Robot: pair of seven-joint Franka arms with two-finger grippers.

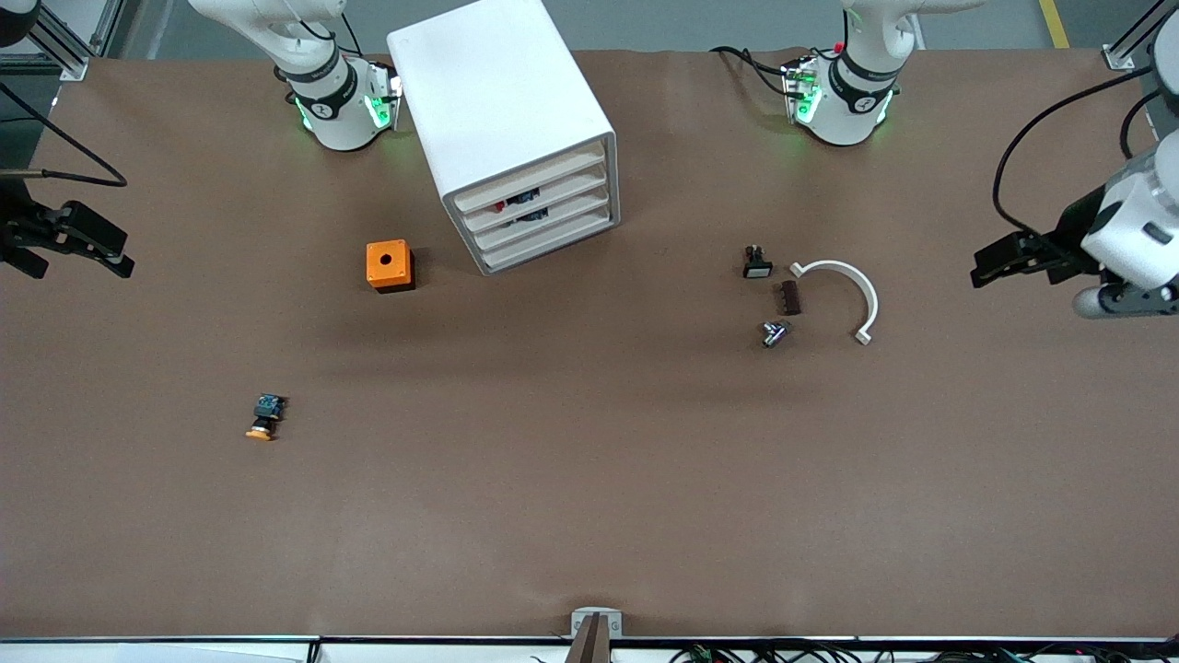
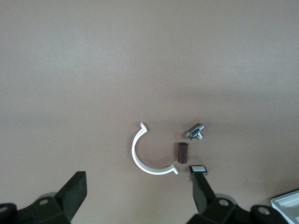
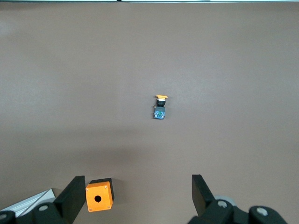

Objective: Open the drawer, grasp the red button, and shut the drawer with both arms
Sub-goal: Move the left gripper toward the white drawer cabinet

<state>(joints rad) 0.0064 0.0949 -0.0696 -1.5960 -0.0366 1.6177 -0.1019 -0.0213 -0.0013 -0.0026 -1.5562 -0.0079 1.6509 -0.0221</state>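
You are looking down on a brown table (image 1: 589,497) with a white cabinet (image 1: 502,101) standing between the two arm bases, its four drawers all pushed in. The drawer (image 1: 539,204) second from the top shows a red and black item through its gap, which is the button (image 1: 502,205), inside the cabinet and only partly visible. Your left gripper (image 1: 999,265) hangs over the left arm's end of the table with its fingers spread apart and holding nothing. Your right gripper (image 1: 87,241) hangs over the right arm's end, fingers likewise spread and empty. Your right arm waits while your left arm moves. Beside the cabinet, toward the right arm's end, sits an orange cube (image 1: 389,265) with a hole on top. Nearer the front camera than that cube lies a button with an orange-yellow cap (image 1: 265,416). Toward the left arm's end lie a white curved clamp (image 1: 852,290), a small brown block (image 1: 790,297), a metal fitting (image 1: 774,332) and a small black part (image 1: 756,262), close together.
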